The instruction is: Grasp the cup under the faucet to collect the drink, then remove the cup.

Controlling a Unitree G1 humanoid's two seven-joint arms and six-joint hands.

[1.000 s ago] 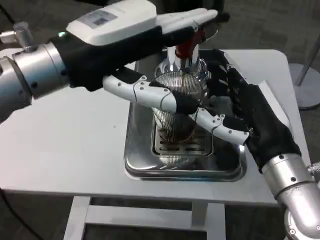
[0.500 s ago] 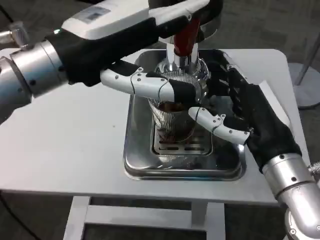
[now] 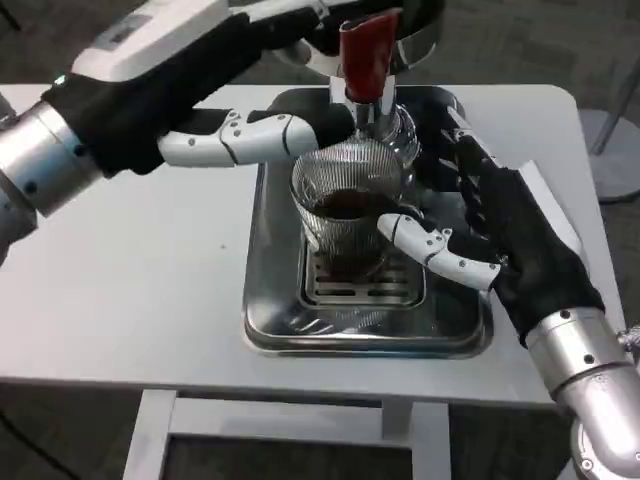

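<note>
A ribbed clear cup with dark drink in it stands on the grate of the steel drip tray, right under the chrome faucet. The faucet's red lever stands upright. My right hand hovers open to the right of the cup. At the upper left, my left hand hovers with its fingers spread. Its thumb points toward the cup's rim, and its fingers are at the red lever.
The tray sits on a white table, with bare surface to its left. The dispenser's round body rises behind the faucet. The table's front edge runs close below the tray.
My left hand has closed its fingers a little at the red lever. The pouring stream has stopped, and the cup now holds more dark drink. My right hand stays still, open beside the cup.
</note>
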